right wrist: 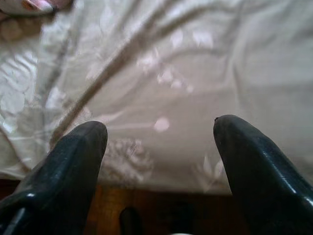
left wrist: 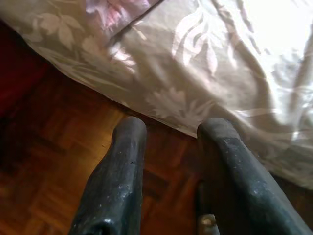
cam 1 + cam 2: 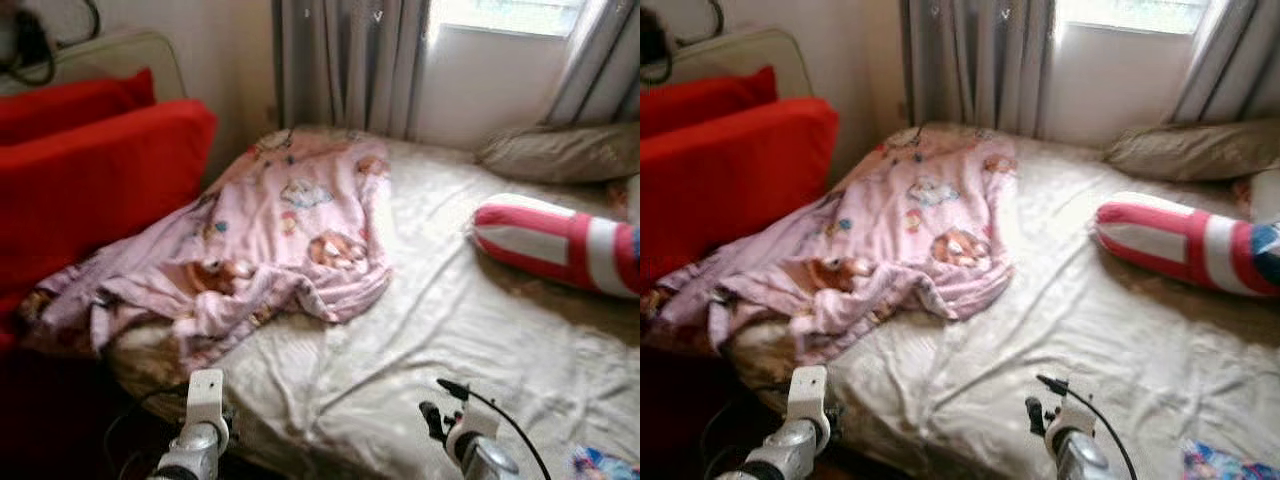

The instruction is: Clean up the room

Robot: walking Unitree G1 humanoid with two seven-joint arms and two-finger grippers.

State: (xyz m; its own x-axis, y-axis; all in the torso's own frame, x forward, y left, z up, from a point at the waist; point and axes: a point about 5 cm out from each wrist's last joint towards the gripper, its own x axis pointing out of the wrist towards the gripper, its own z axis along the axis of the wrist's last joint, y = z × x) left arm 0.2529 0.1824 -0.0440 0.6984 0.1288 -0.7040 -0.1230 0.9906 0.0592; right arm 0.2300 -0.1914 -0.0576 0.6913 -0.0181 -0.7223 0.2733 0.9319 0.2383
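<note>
Bed [image 3: 470, 330] with a crumpled pink blanket [image 3: 270, 240] on its left side; left gripper [image 2: 168, 134] and right gripper [image 1: 159, 129], both spread and empty, should grasp separate corners before straightening.

No legible text anywhere.

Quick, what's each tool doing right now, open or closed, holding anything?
Left tool: open, holding nothing, over the wooden floor at the edge of the bed sheet.
Right tool: open, holding nothing, at the sheet's edge.
</note>
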